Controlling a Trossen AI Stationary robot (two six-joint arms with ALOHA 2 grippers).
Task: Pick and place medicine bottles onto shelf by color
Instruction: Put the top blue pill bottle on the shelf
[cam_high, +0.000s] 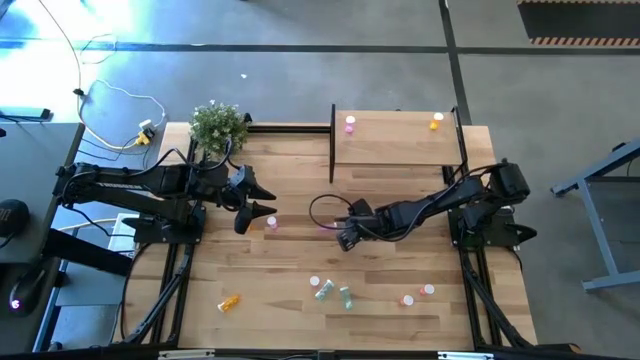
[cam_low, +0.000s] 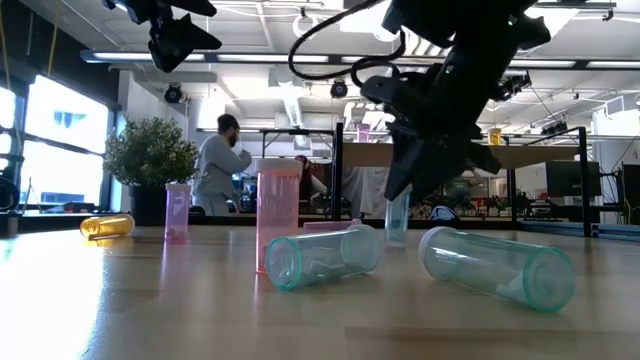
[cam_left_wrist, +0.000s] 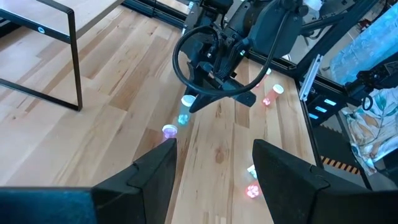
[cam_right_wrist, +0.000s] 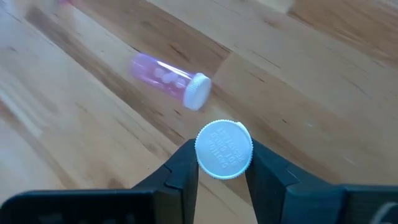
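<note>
Right gripper (cam_right_wrist: 222, 167) is pinching a white-capped bottle (cam_right_wrist: 224, 149) between its two fingers, cap toward the wrist camera; the body colour is hidden from that view, though the low view suggests a pale bluish-green tube. Confirm the colour before you choose a slot. In the high view this gripper (cam_high: 347, 236) sits over the tabletop just in front of the shelf (cam_high: 400, 150), near its dark upright panel.

Lift straight up first: a pink bottle (cam_right_wrist: 168, 78) lies on its side just beside the grasp, and a sideways drag could roll it.

On the shelf, a pink bottle (cam_high: 350, 125) stands at the panel end and an orange bottle (cam_high: 436, 122) at the far end. Judge a free spot between them, apart from both, and set the bottle down upright before releasing.

Left gripper (cam_high: 262, 200), fingers spread and empty, waits well to the side of the shelf, beside the potted plant (cam_high: 218, 125). Keep it clear.
</note>
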